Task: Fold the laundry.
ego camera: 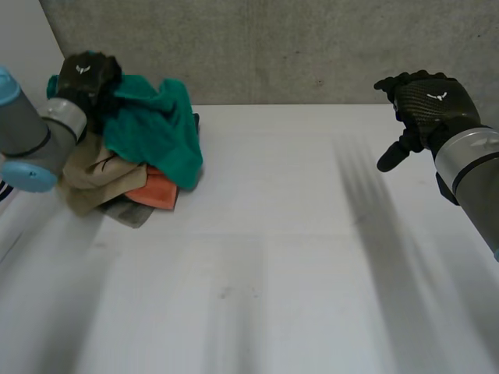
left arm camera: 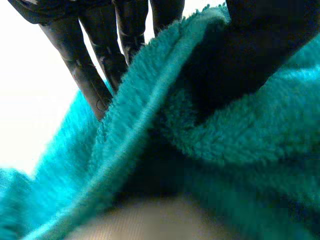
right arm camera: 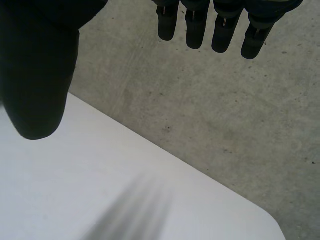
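Observation:
A heap of laundry lies at the table's far left: a teal towel (ego camera: 156, 128) on top, a beige cloth (ego camera: 97, 175) under it, an orange cloth (ego camera: 156, 191) and a grey one (ego camera: 129, 212) at the bottom. My left hand (ego camera: 87, 78) sits at the heap's upper left and is shut on the teal towel (left arm camera: 220, 135); in the left wrist view its fingers (left arm camera: 95, 75) and thumb pinch a hemmed edge of the towel. My right hand (ego camera: 425, 105) hovers above the table's far right, open and holding nothing, its fingers (right arm camera: 195, 30) straight.
The white table (ego camera: 273, 257) stretches bare from the heap to the right side. A grey concrete wall (ego camera: 312, 47) runs behind the table's far edge. The table's rounded corner (right arm camera: 272, 222) lies below my right hand.

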